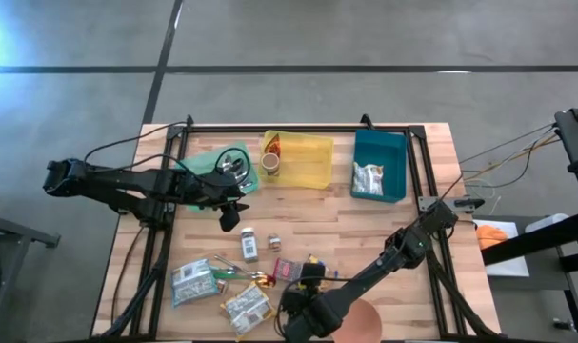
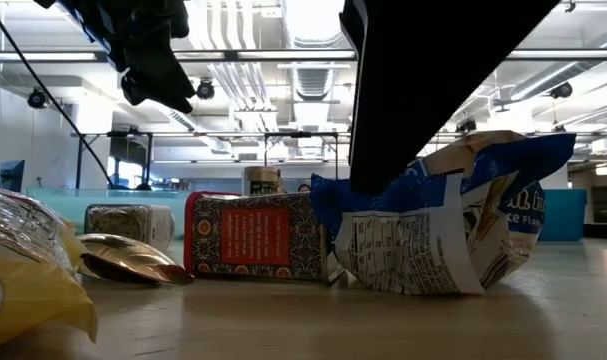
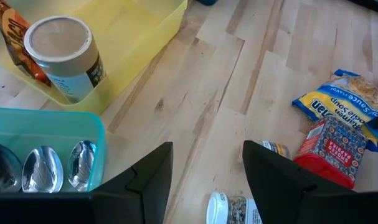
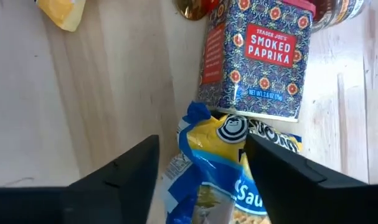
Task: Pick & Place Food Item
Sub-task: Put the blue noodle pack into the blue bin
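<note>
Straddling blue-yellow noodle soup packet [image 4: 223, 168], right gripper [image 4: 201, 180] has fingers apart, not clamped; packet lies between them at table's near edge, touching smoked paprika tin [image 4: 260, 59]. Left gripper [image 3: 207, 180] released, idle near green tray [image 3: 48, 121], much farther.

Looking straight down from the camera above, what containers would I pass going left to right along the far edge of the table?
Green tray → yellow bin, holding a round can → blue bin, holding a clear bag.
</note>
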